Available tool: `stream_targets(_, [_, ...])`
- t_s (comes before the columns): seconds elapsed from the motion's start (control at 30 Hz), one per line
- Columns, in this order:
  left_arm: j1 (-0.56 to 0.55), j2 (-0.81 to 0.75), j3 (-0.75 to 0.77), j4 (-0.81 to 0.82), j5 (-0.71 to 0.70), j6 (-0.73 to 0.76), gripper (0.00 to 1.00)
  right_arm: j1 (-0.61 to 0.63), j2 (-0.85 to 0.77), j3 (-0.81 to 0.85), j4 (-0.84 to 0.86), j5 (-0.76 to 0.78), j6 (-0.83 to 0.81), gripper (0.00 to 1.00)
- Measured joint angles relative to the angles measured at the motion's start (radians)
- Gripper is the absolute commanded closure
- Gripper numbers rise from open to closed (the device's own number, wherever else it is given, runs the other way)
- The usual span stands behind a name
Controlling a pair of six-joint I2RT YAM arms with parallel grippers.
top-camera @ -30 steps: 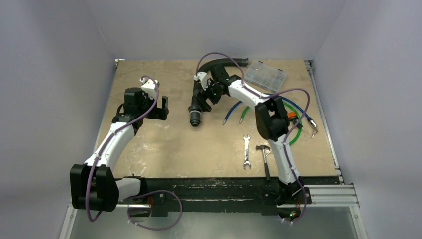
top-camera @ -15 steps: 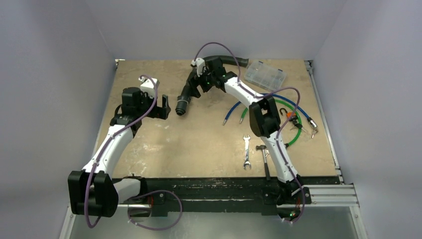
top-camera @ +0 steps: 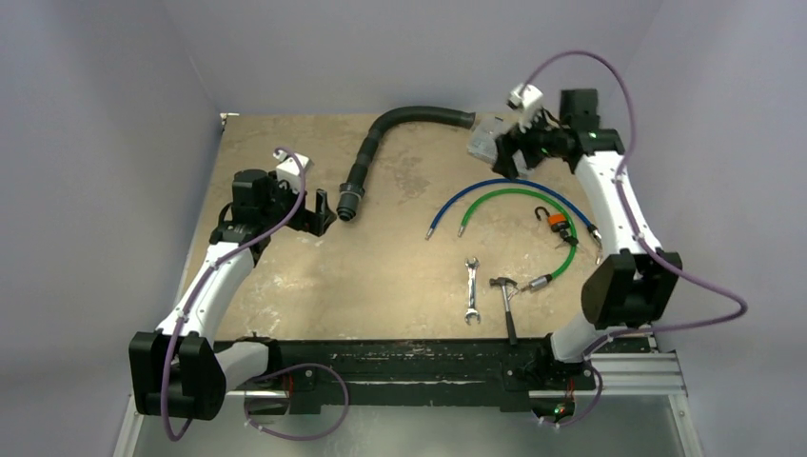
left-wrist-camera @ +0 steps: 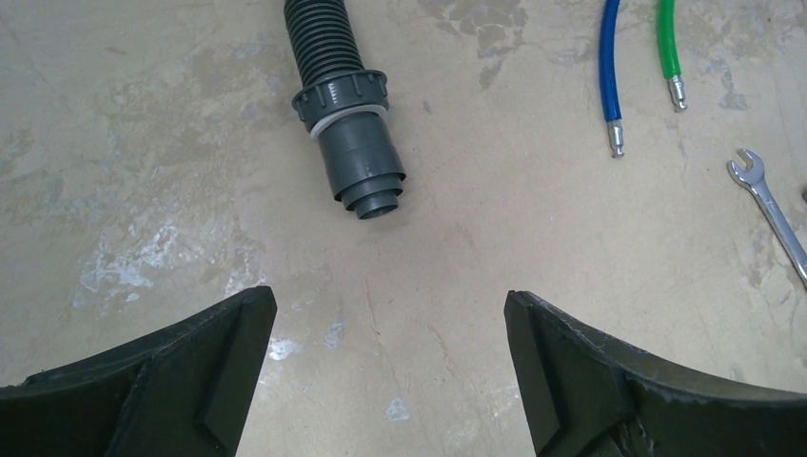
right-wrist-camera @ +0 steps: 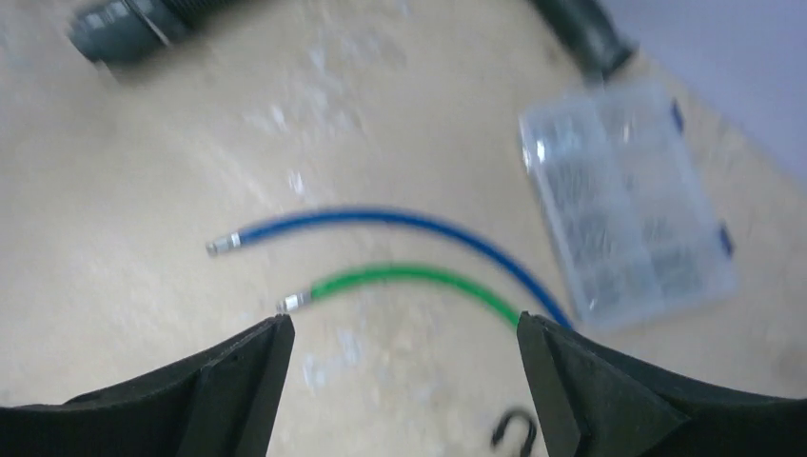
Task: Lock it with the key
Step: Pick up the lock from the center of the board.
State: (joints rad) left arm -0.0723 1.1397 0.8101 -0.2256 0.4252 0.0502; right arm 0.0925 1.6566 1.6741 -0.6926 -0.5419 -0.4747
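My left gripper (top-camera: 324, 211) sits left of centre in the top view, well above the table (top-camera: 381, 276), fingers spread wide and holding nothing. In its wrist view the two dark fingers (left-wrist-camera: 219, 371) fill the lower corners with bare table between them. The hose (left-wrist-camera: 352, 143) lies just beyond, upper middle of that frame, its stepped grey mouth pointing at me and not touching my fingers. The ends of the blue cable (left-wrist-camera: 609, 67) and the green cable (left-wrist-camera: 666, 38) are at the upper right, and the head of a wrench (left-wrist-camera: 771, 209) is at the right edge.

My right gripper (top-camera: 504, 152) is in the upper right of the top view, raised over the clear box (top-camera: 481, 143), fingers also wide apart and empty. Its wrist view is blurred: the box (right-wrist-camera: 628, 228) at right, both cables curving across the middle, and a black hook at the bottom edge that I cannot identify.

The padlock (top-camera: 560, 227), orange and black, lies on the table right of centre in the top view, just beside the green cable, well apart from both grippers. A hammer (top-camera: 507, 305) lies beside the wrench, lower centre.
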Motion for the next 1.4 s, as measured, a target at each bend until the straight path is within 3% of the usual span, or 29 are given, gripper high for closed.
stream_targets(0.2, [0.000, -0.006, 0.000, 0.000, 0.027, 0.000, 0.00, -0.245, -0.106, -0.312, -0.178, 0.022, -0.130, 0.04])
stream_targets(0.4, [0.000, -0.027, 0.000, 0.000, 0.039, 0.000, 0.00, -0.375, -0.124, -0.477, -0.208, 0.105, -0.167, 0.10])
stream_targets(0.73, [0.000, -0.029, 0.000, -0.001, 0.044, 0.000, 0.00, -0.401, 0.013, -0.437, -0.105, 0.240, -0.166, 0.23])
stream_targets(1.17, [0.000, -0.029, 0.000, -0.003, 0.048, 0.000, 0.00, -0.401, 0.200, -0.363, -0.002, 0.346, -0.131, 0.21])
stream_targets(1.4, [0.000, -0.029, 0.000, -0.003, 0.048, 0.000, 0.00, -0.399, 0.239, -0.331, 0.017, 0.356, -0.119, 0.32])
